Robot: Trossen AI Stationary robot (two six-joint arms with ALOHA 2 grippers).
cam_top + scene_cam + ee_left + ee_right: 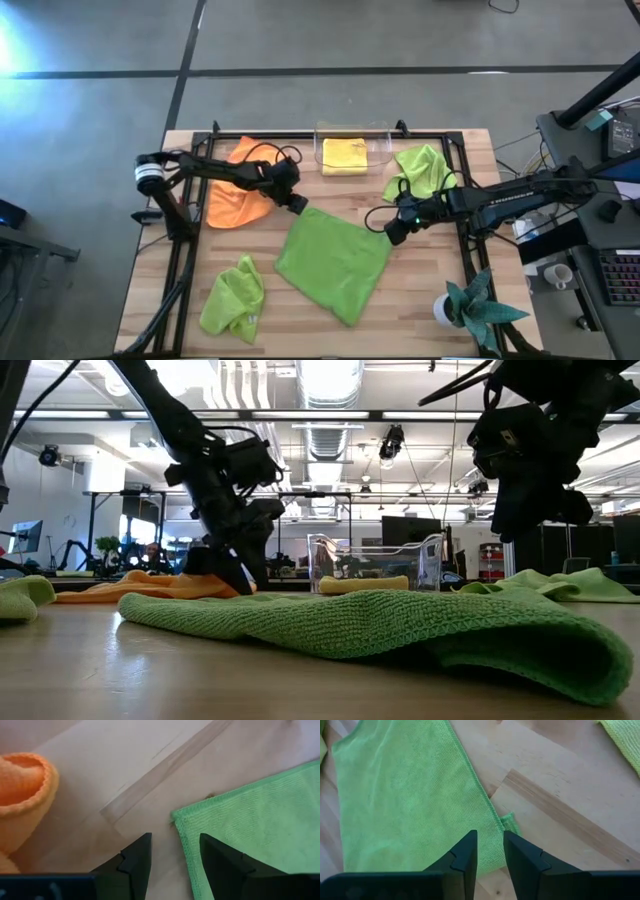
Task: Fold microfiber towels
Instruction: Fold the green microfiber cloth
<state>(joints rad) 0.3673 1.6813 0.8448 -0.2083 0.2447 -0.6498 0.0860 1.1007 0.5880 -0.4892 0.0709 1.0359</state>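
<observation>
Both sets of jaws stood open and empty: the left gripper (pixel 297 203) at one far corner of the flat green towel (pixel 335 262), the right gripper (pixel 393 234) above the other, its gap narrower. That towel lay mid-desk (pixel 430 335). The orange towel (pixel 234 192) lay behind the left arm, the yellow towel (pixel 345 155) in the clear bin (pixel 353 130), crumpled green ones elsewhere.

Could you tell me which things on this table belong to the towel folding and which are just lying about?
Job:
spread green towel
crumpled green towel
bunched green towel
orange towel
yellow towel
left claw
right claw

Lying about:
potted plant
clear bin
</observation>
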